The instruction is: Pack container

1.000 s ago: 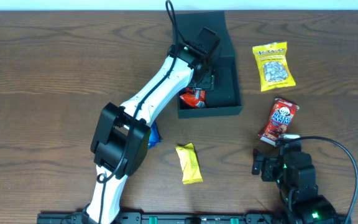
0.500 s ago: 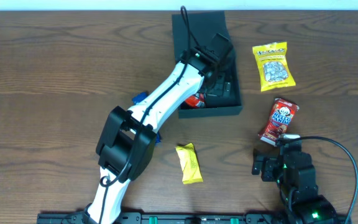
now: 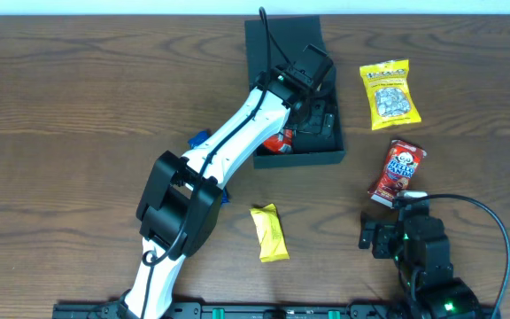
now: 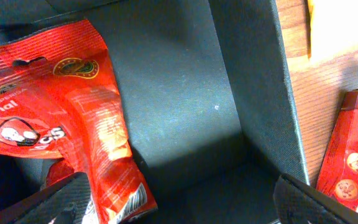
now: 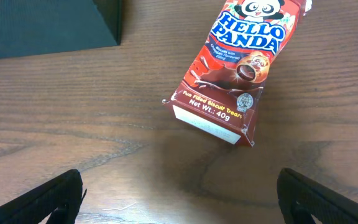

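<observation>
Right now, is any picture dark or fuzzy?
Left wrist view: dim inside the container, a shadow across its floor, shine on the red packet. Right wrist view: bright, sharp lettering on the Hello Panda packet. Overhead view: evenly lit, nothing fuzzy.

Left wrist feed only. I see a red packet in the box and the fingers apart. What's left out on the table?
Observer: Overhead shows three packets in the open. A small yellow packet lies near the front. A larger yellow packet and a Hello Panda packet lie right of the container.
Operator: Anything else?
Observer: A blue packet peeks out from under the left arm, left of the container.
Operator: Right arm?
Observer: The right gripper is open and empty, over the table on the robot's side of the Hello Panda packet.
</observation>
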You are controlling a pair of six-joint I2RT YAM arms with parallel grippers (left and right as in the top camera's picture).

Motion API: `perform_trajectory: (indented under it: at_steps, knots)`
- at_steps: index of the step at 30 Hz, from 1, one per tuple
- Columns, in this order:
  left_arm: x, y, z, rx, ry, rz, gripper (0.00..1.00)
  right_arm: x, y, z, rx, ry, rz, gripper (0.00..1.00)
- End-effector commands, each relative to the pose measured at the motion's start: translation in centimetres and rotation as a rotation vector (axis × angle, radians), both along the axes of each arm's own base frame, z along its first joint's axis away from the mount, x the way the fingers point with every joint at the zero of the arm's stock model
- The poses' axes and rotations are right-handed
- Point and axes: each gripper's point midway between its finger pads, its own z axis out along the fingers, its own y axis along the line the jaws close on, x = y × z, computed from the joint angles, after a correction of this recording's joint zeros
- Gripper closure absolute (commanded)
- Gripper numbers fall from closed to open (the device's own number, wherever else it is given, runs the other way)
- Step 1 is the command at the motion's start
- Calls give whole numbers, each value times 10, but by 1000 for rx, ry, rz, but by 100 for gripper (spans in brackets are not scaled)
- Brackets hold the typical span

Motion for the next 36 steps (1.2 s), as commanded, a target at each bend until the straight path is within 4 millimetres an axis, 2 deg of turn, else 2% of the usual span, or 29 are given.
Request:
perform_trajectory:
  at_steps: [1,8,14,23,26,32,36]
  knots:
    - [7,0,-4,8,-7,-8,5,0,-3,0,10,-2,-23,1]
    - [10,17,-27,61,24,22,5,0,-3,0,10,-2,-23,1]
    - [9,19,-46,83,54,24,5,0,-3,0,10,-2,-23,1]
    - [15,25,-47,83,52,38,5,0,-3,0,10,-2,-23,1]
    - [18,23,-28,63,19,31,5,0,-3,0,10,-2,-23,1]
    - [26,32,38,50,-127,32,4,0,-3,0,10,-2,-23,1]
    - [25,40,78,46,-216,18,5,0,-3,0,10,-3,-23,1]
